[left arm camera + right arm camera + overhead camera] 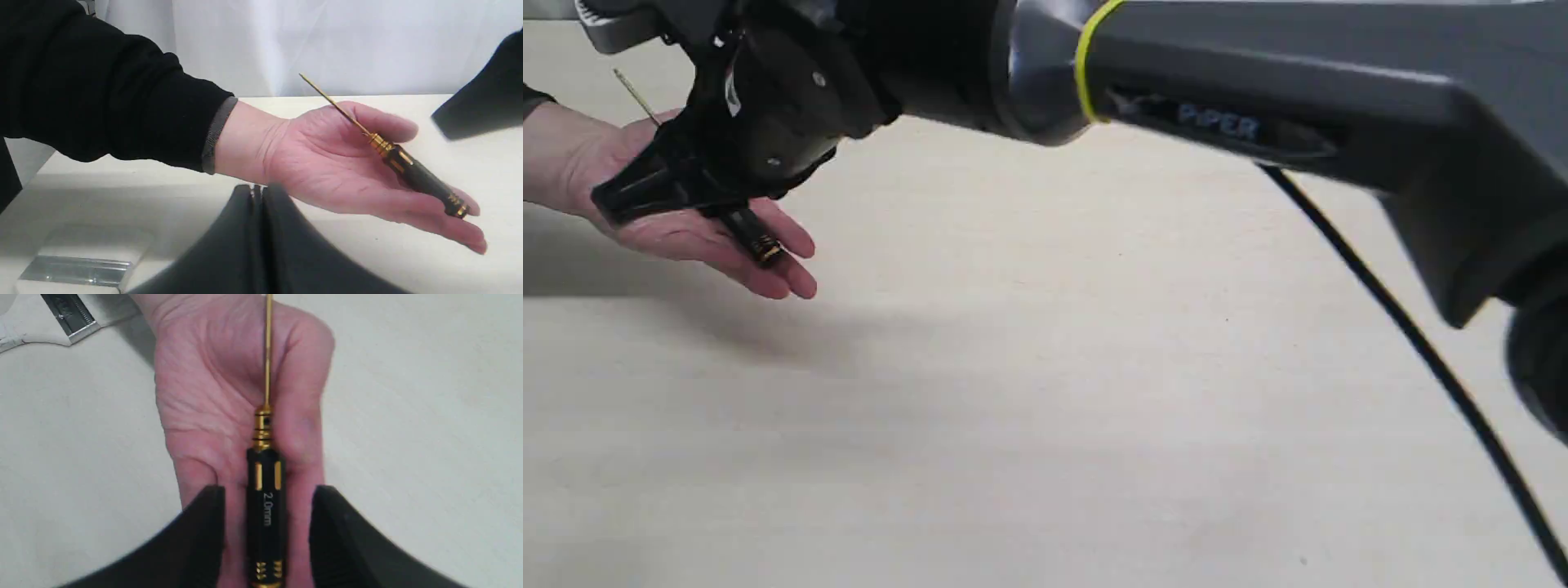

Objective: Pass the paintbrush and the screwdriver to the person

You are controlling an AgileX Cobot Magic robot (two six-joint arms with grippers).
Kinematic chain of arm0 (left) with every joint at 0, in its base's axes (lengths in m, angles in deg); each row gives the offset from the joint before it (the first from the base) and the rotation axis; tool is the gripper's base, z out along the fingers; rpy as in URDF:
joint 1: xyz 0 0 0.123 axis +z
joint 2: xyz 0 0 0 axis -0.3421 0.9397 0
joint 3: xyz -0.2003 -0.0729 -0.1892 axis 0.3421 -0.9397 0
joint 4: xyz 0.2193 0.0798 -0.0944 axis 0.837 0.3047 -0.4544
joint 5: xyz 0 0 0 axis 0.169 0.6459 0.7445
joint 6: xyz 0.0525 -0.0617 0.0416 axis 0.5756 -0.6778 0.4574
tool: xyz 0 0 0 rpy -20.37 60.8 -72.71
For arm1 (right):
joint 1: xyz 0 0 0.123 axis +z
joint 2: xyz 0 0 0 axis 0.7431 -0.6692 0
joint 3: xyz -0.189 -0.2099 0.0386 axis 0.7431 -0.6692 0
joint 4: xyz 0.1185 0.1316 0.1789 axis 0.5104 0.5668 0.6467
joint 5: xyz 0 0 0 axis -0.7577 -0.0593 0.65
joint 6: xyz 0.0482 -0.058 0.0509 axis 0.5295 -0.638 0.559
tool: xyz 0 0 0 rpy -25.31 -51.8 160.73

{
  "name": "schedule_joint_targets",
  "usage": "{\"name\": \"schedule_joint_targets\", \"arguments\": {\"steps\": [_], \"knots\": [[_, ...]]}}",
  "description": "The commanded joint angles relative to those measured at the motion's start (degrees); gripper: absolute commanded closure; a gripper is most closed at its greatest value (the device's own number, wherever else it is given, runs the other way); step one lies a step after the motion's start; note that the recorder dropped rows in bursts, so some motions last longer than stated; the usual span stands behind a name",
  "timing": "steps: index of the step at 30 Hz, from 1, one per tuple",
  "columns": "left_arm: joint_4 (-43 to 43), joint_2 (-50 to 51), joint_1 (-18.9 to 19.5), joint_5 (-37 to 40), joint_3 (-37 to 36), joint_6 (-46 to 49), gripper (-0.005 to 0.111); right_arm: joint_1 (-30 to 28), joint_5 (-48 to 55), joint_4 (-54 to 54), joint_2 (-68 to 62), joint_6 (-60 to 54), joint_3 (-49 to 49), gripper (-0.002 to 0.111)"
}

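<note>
Here screwdriver lies along person's upturned hand: black handle over fingers, gold shaft pointing toward wrist, tip raised off palm. Right gripper open, jaws either side of handle, gap on both sides, nothing held. Left gripper closed, empty, hovering below wrist. Brush, blurred, lies on table near it.

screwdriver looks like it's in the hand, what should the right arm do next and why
Probably lift the right gripper straight away from the person's hand. Its jaws stand open with a gap on each side of the screwdriver, which lies along the open palm and fingers, so nothing is left to hold. Going straight should avoid knocking the handle.
</note>
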Motion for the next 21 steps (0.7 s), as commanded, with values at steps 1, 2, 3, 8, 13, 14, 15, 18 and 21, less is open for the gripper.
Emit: {"name": "schedule_joint_targets", "arguments": {"steps": [1, 2, 3, 8, 13, 14, 15, 18, 21], "knots": [[0.0, -0.1, -0.5, -0.4, -0.1, -0.1, 0.107, -1.0, 3.8, -0.7, 4.7, -0.4, 0.0, 0.092], [0.0, -0.1, -0.5, -0.4, -0.1, -0.1, 0.107, -1.2, 3.9, -0.7, 5.8, -0.4, -0.6, 0.099], [0.0, -0.1, -0.5, -0.4, -0.1, -0.1, 0.107, -1.2, 3.7, -0.9, 6.9, -0.4, -1.2, 0.104], [0.0, -0.1, -0.5, -0.4, -0.1, -0.1, 0.107, -1.2, -4.3, -2.3, 15.5, -0.3, -10.7, 0.104], [0.0, -0.1, -0.5, -0.4, -0.1, -0.1, 0.107, -1.2, -15.0, -2.7, 25.8, -0.1, -27.3, 0.104], [0.0, -0.1, -0.5, -0.4, -0.1, -0.1, 0.107, -1.2, -16.5, -2.7, 27.6, -0.1, -30.0, 0.104], [0.0, -0.1, -0.5, -0.4, -0.1, -0.1, 0.107, -1.2, -18.0, -3.4, 29.8, -0.1, -33.3, 0.104], [0.0, -0.1, -0.5, -0.4, -0.1, -0.1, 0.107, -1.2, -20.9, -3.9, 36.0, -0.1, -41.6, 0.104], [0.0, -0.1, -0.5, -0.4, -0.1, -0.1, 0.107, -1.1, -23.3, -3.7, 42.7, -0.1, -49.3, 0.104]]}}
